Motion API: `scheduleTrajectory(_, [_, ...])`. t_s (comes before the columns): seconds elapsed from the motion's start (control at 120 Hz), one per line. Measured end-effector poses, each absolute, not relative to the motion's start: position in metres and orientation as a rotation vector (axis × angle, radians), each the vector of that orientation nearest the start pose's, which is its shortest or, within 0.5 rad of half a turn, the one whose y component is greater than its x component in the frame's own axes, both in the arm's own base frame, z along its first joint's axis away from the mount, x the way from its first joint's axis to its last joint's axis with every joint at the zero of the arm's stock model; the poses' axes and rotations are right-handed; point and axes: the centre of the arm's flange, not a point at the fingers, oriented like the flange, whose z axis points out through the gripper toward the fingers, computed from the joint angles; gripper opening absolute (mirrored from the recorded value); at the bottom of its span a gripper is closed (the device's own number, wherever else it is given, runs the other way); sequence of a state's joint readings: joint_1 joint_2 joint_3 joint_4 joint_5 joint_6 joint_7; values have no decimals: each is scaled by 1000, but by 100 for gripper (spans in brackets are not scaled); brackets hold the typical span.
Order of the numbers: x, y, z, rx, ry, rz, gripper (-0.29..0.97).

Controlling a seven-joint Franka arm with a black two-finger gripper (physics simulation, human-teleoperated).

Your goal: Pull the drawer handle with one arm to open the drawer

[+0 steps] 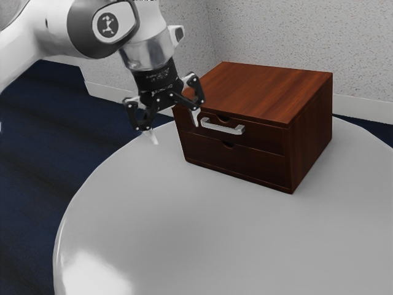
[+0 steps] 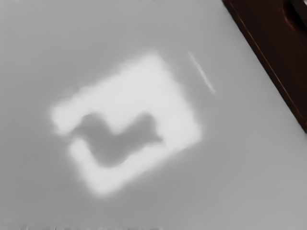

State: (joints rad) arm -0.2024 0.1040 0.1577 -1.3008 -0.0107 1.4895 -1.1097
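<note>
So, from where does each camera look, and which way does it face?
Exterior view: beside the arm, above table height, looking down at the wooden cabinet on the white table; it shows the arm and its open tool near the upper handle.
Wrist view: on the hand, facing down at the table, the cabinet at one corner.
Shared: the table and the cabinet.
</note>
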Motion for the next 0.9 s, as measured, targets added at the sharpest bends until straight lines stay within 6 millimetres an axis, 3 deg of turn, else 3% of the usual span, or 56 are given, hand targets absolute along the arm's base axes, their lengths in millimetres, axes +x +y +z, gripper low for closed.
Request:
scheduleTrajectory(0.042, [554, -47, 677, -2719, -1649, -168, 61])
scheduleTrajectory(0.108, [537, -64, 673, -2691, -1716, -294, 61])
scheduleTrajectory(0.142, [530, -60, 676, -2666, -1780, -370, 61])
scheduleTrajectory(0.175, [528, -44, 680, -2616, -1876, -445, 60])
scheduleTrajectory(0.233, [532, -22, 684, -2528, -2027, -550, 60])
scheduleTrajectory(0.325, [547, -12, 678, -2425, -2193, -636, 60])
scheduleTrajectory(0.567, [568, -22, 665, -2247, -2470, -705, 59])
scheduleTrajectory(0.9, [595, -28, 627, -2084, -2606, -662, 59])
